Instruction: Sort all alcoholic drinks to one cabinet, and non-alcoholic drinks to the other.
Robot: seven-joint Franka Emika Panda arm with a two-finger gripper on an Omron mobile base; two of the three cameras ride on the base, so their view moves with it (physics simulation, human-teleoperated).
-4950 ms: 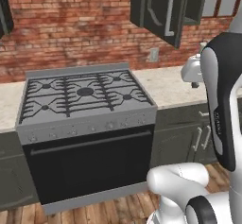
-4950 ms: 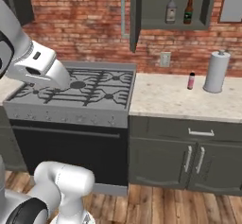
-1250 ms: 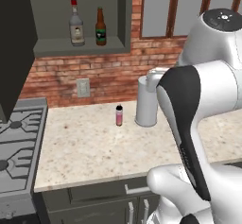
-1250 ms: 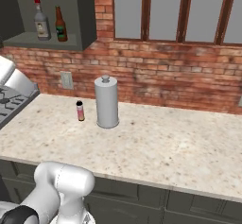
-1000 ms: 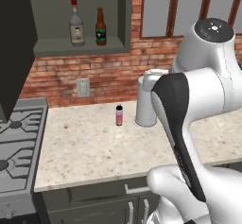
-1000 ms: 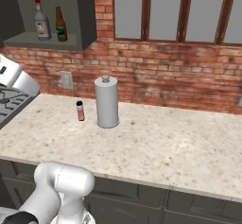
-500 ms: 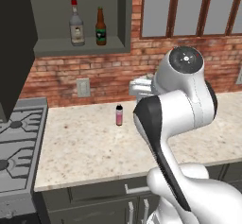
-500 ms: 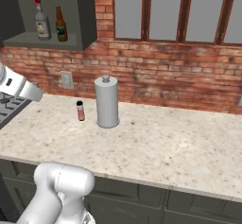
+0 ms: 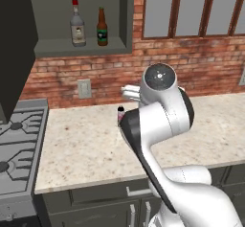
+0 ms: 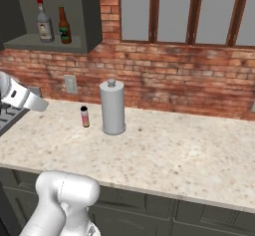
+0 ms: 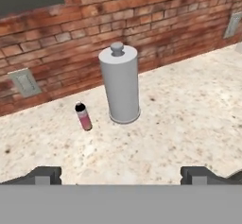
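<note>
Small slim pink bottle with black cap (image 11: 83, 116) stands upright on the speckled stone counter (image 11: 156, 138), just beside a tall grey cylindrical canister (image 11: 120, 83). Two-finger gripper (image 11: 120, 175) hangs above the counter, jaws spread wide, empty.

A grey paper towel roll (image 10: 112, 108) stands on the speckled counter (image 10: 189, 155) before a brick wall (image 10: 199, 80), stove (image 9: 16, 149) at left
</note>
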